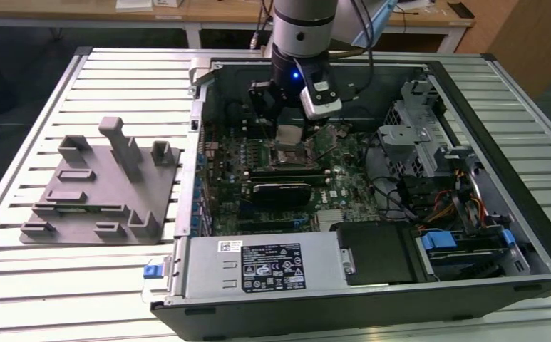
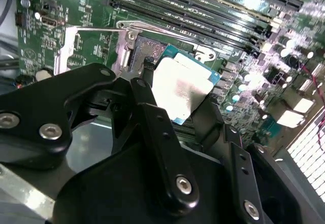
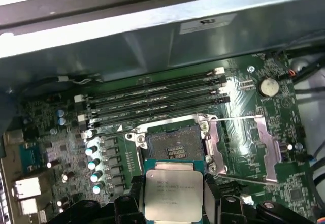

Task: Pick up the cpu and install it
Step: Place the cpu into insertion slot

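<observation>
Cpu [image 3: 172,191]: hanging just above the socket [image 3: 172,145], a shade short of its opening and not yet seated.
Look: flat square chip, shiny silver lid with faint print, thin green rim around the edge.
Gripper [image 3: 172,196]: black fingers [image 3: 136,196] pinching the cpu by two opposite edges.
Socket: bare, its pin field exposed, with the metal load plate [image 3: 264,142] swung open beside it.
Memory slots [image 3: 157,99]: long dark rows just beyond the socket.
Step in hand: by the look of it, lining the chip up over the socket.
Doing it well: keep the chip level, square its edges to the socket frame, centre it first and never drag it across the pins.
</observation>
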Available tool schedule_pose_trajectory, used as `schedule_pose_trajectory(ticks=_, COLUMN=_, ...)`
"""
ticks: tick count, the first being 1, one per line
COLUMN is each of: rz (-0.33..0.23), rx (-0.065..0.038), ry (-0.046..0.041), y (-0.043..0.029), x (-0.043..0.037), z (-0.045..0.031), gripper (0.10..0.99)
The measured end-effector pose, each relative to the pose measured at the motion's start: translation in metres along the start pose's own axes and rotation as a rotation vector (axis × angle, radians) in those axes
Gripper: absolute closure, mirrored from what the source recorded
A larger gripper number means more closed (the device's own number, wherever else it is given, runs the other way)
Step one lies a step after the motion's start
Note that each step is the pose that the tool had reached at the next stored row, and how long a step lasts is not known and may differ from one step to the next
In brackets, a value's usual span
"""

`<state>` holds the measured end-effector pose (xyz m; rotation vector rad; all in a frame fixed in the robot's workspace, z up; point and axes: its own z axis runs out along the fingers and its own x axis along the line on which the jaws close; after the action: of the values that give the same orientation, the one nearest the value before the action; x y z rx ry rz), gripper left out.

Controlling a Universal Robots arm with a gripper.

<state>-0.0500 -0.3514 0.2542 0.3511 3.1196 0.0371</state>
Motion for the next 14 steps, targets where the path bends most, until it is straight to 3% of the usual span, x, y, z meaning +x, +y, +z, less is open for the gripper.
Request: schedule_pose_trajectory(ticks=14, rz=0.18, rx=0.001, ry=-0.0047, y=0.0, x=0.0, z=0.0003, gripper=0.537)
